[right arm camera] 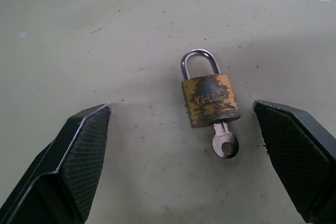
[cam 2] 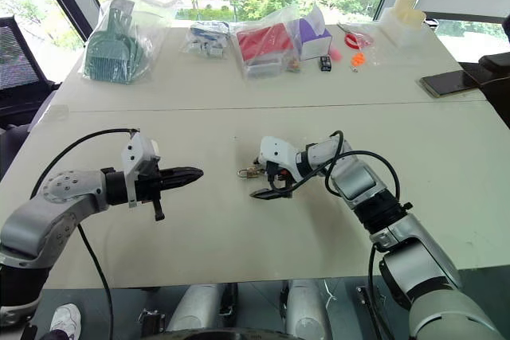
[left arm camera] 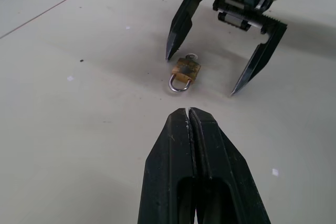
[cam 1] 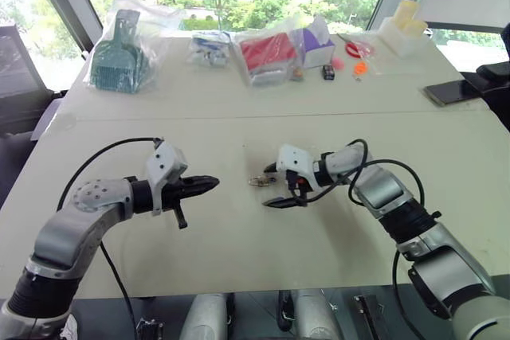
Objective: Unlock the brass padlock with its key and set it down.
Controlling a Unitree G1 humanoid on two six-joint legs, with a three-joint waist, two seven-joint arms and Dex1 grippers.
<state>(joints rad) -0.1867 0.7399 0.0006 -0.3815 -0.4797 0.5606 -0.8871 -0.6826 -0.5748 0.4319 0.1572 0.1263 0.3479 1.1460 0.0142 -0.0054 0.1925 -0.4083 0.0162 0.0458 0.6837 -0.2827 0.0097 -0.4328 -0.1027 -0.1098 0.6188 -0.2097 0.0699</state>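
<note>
The brass padlock (right arm camera: 210, 99) lies flat on the pale table (cam 1: 239, 252), its silvery shackle looking closed. The key (right arm camera: 224, 142) sticks out of its underside. My right gripper (cam 1: 269, 189) is open, with one finger on either side of the padlock and not touching it. In the left wrist view the padlock (left arm camera: 185, 72) lies close to one of the right gripper's fingertips (left arm camera: 169, 56). My left gripper (cam 1: 213, 182) is shut on nothing and points at the padlock from a short way to its left, well above the table.
Along the table's far edge lie a bagged green item (cam 1: 119, 53), a bagged red box (cam 1: 267, 52), a purple box (cam 1: 315, 41) and small coloured clutter (cam 1: 355, 57). A dark flat device (cam 1: 450, 91) sits at the far right.
</note>
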